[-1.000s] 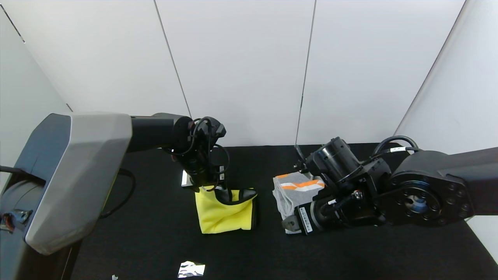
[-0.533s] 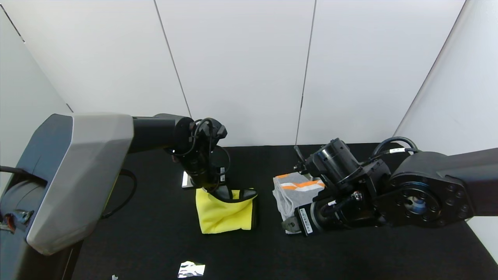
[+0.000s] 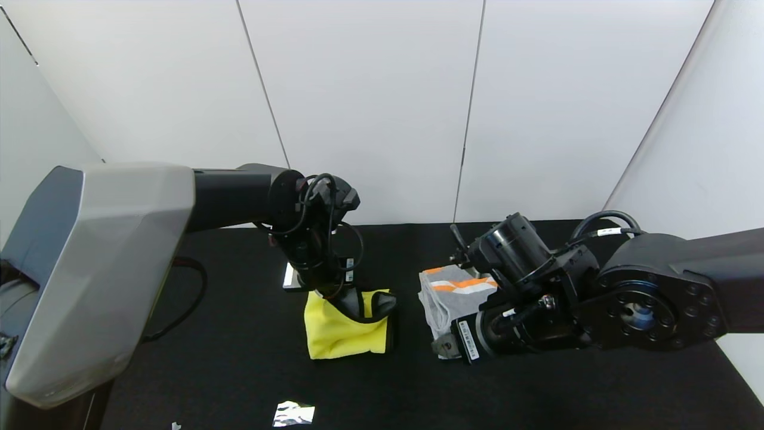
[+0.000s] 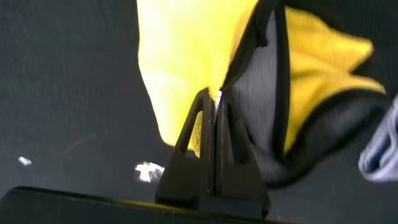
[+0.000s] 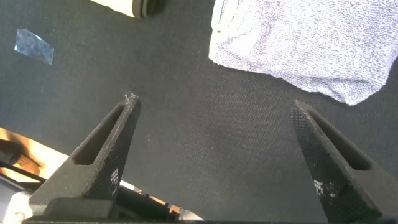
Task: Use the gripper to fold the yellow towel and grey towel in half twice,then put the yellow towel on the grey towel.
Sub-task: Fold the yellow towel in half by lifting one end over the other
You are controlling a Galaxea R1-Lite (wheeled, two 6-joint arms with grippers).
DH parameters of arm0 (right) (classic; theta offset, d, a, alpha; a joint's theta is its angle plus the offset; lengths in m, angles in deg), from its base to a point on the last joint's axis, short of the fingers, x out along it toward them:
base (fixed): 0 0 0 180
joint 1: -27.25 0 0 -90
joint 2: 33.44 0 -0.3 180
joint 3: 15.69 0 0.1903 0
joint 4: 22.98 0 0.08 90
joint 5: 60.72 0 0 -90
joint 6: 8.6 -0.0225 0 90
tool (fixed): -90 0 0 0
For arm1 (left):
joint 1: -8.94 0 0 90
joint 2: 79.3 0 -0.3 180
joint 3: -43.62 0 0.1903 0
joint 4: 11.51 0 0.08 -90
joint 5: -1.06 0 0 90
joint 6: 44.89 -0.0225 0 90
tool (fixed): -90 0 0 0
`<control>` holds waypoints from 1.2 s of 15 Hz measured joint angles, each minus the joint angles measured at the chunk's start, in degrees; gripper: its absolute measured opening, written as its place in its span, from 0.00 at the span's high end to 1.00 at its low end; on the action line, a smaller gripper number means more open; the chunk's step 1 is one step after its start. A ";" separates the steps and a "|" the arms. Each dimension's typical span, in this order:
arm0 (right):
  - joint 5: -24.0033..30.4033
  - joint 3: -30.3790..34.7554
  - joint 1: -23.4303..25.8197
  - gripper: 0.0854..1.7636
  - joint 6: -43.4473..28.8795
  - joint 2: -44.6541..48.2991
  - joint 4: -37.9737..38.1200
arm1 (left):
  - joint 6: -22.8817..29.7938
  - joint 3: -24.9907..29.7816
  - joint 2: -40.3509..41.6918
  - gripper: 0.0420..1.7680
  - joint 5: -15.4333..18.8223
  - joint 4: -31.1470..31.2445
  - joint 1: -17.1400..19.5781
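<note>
Left gripper [image 4: 215, 102], fingers clamped on the yellow towel [image 3: 343, 329], lifts its top edge; right gripper [image 5: 214, 134], fingers wide apart, hovers beside the grey towel [image 3: 450, 294]

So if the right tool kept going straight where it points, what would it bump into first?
Probably just the black table cloth. The right tool is wide open and aims at bare cloth; the grey towel lies off to one side, though depth is hard to judge.

Black cabled arms, grey shoulder shell
</note>
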 joint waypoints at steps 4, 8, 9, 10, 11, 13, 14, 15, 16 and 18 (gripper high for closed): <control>0.02 0.06 0.00 0.03 0.00 0.05 -0.02 | 0.16 0.11 1.38 0.96 0.66 1.89 -3.33; 0.02 0.35 0.11 0.03 0.00 0.11 -0.07 | -0.09 0.16 1.00 0.96 0.63 2.22 -5.86; 0.02 0.50 0.09 0.03 0.00 0.11 -0.07 | -0.13 0.16 0.55 0.96 0.62 2.15 -6.28; 0.02 0.61 0.09 0.03 0.00 0.13 -0.09 | -0.15 0.13 0.06 0.96 0.63 2.04 -6.69; 0.02 0.68 0.09 0.03 0.00 0.16 -0.11 | -0.17 0.05 -0.44 0.96 0.63 1.84 -7.17; 0.02 0.77 0.02 0.03 0.00 0.18 -0.11 | -0.30 -0.20 -1.54 0.96 0.62 1.54 -8.02; 0.02 0.77 0.02 0.03 0.00 0.20 -0.11 | -0.28 -0.26 -2.06 0.96 0.62 1.29 -8.30; 0.02 0.79 0.02 0.03 0.00 0.20 -0.13 | -0.26 -0.44 -2.61 0.96 0.62 0.74 -8.48; 0.00 0.79 0.05 0.03 0.00 0.20 -0.11 | -0.26 -0.55 -3.02 0.96 0.62 -0.16 -8.55; 0.00 0.83 0.02 0.03 0.02 0.13 -0.13 | -0.17 -0.57 -3.36 0.96 0.62 -1.28 -8.52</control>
